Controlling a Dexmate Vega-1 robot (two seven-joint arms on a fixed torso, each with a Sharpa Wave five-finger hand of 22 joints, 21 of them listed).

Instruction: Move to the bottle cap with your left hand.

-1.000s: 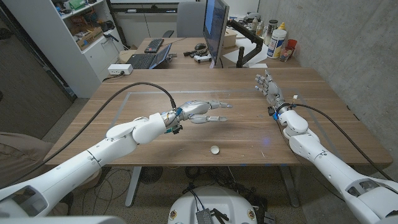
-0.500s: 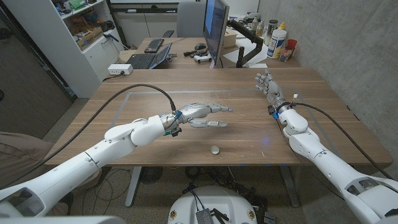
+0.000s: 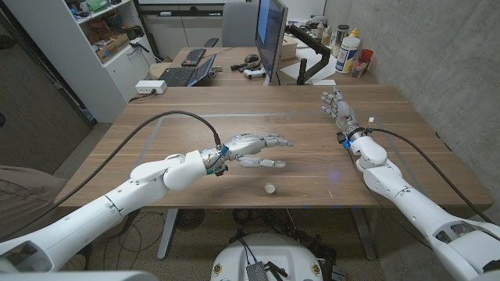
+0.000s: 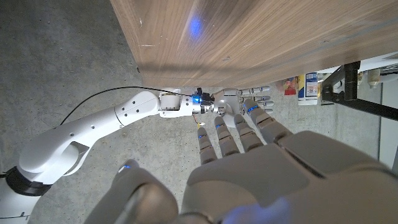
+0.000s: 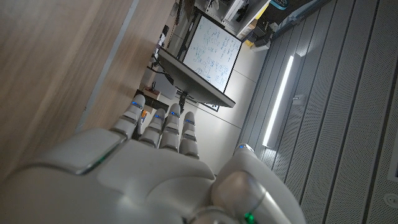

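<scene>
— What's on the wooden table (image 3: 195,183)?
— A bottle cap (image 3: 269,188) near the front edge. The left hand (image 3: 254,148) hovers just beyond it, fingers spread, empty.
— The right hand (image 3: 337,108)?
— Far right, fingers apart, holding nothing.

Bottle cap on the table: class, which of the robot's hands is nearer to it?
Left. The left hand hovers open just behind the bottle cap, apart from it; the right hand stands far off toward the table's back right.
</scene>
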